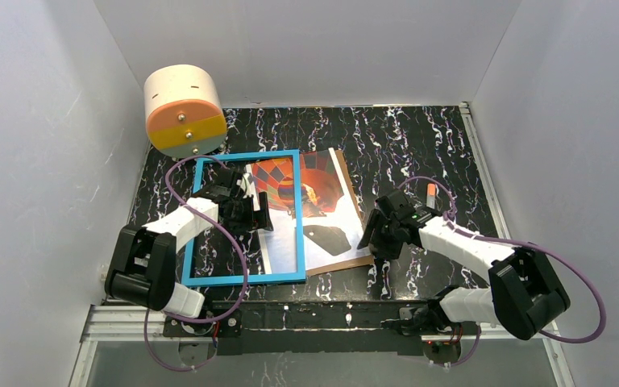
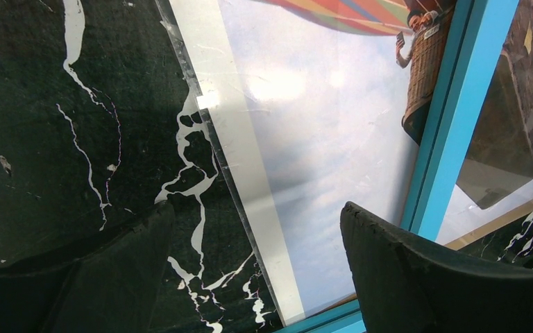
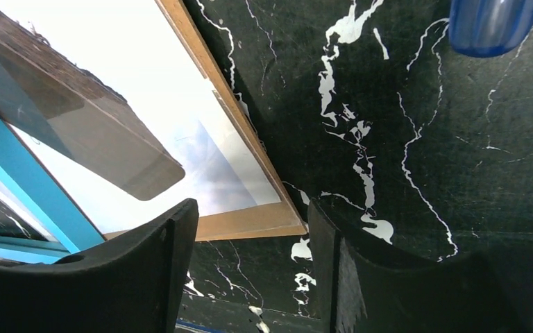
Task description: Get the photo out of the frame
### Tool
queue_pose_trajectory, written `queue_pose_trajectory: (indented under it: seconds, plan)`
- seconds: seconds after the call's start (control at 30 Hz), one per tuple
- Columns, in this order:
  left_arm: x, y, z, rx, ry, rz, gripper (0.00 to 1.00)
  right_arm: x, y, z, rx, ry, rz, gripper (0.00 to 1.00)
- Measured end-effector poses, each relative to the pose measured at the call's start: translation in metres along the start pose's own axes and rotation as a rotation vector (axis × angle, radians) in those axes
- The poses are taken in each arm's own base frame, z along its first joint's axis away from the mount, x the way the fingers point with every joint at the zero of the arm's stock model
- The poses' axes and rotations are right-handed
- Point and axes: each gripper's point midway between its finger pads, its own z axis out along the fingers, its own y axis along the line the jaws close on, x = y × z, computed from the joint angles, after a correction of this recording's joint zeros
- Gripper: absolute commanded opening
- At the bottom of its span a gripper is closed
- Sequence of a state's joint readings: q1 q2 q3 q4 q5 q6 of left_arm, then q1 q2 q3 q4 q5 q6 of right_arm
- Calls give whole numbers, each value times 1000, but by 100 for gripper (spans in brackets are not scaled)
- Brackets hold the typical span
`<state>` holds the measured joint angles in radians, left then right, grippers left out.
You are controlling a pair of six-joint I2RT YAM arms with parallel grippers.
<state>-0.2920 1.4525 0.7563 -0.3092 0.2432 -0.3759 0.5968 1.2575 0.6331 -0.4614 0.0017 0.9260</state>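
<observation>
The blue frame (image 1: 192, 226) lies flat at the left of the black marbled table. The balloon photo (image 1: 322, 181) lies slanted, partly under the frame's right bar and sticking out to the right, on a brown backing board (image 1: 346, 264). My left gripper (image 1: 262, 214) is open and empty inside the frame opening. In the left wrist view it (image 2: 255, 211) hovers over the photo's (image 2: 319, 139) white left edge, beside the frame bar (image 2: 458, 125). My right gripper (image 1: 373, 239) is open and empty at the board's near right corner (image 3: 250, 222), with the photo (image 3: 146, 111) and frame (image 3: 21, 173) to its left.
A cream and orange drum (image 1: 184, 110) stands at the back left, close to the frame's far corner. A small orange and white object (image 1: 431, 193) lies to the right of the photo. A blue rounded object (image 3: 489, 24) shows in the right wrist view. White walls enclose the table.
</observation>
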Motion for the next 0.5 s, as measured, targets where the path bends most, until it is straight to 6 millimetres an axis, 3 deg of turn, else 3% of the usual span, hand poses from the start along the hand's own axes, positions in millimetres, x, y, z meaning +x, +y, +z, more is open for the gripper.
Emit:
queue_pose_trajectory:
  seconds: [0.4,0.5]
  plan:
    - [0,0,1,-9,8,9,86,4,-1,3,-9,21,-20,48]
    - [1,0,1,-12,10,12,85,3,-2,3,-8,20,-22,39]
